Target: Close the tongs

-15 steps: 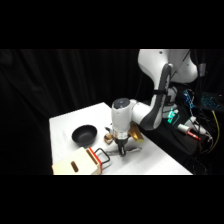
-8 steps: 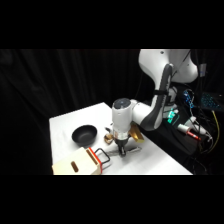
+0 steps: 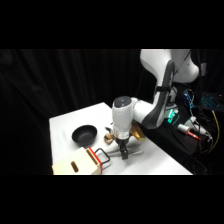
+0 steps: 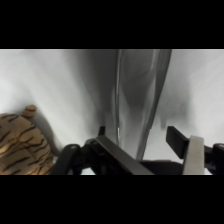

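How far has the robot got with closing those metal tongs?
Done: the gripper is down at the table over the slim silvery metal tongs. In hand: the wrist view shows the tongs' two long arms running between the gripper's fingers, which stand apart either side. Left: the squeeze, since a gap shows between the arms.

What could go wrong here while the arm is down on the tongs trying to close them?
The tongs are slim, smooth metal on a bare table, so they may slide or pivot out from the gripper instead of closing. The striped brown object lies close beside the gripper and could get nudged. The wooden box and its wire handle sit near too, so a sideways slip might strike them.
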Tool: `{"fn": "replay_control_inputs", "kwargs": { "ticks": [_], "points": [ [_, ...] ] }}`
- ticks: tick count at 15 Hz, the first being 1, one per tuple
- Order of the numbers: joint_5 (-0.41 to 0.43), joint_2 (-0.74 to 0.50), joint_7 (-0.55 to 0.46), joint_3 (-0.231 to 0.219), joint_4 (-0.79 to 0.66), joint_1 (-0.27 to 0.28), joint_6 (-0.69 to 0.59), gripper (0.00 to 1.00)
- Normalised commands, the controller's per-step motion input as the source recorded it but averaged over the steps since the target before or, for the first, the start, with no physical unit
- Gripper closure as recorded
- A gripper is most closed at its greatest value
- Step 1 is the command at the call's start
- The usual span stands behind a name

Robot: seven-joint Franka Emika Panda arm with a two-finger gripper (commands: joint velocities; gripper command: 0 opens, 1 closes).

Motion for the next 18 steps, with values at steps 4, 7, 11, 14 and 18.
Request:
{"fn": "replay_control_inputs", "kwargs": {
  "ticks": [4, 7, 11, 14, 18],
  "points": [
    [-0.168, -0.41, -0.06, 0.010, -0.11, 0.017, -0.30, 0.00],
    [-0.170, -0.47, -0.08, 0.074, -0.14, -0.056, -0.29, 0.00],
    [-0.169, -0.47, -0.11, 0.131, -0.12, -0.126, -0.29, 0.00],
    [-0.141, -0.42, -0.13, 0.173, -0.06, -0.177, -0.30, 0.00],
    [-0.081, -0.30, -0.17, 0.185, 0.00, -0.196, -0.28, 0.00]
  ]
}}
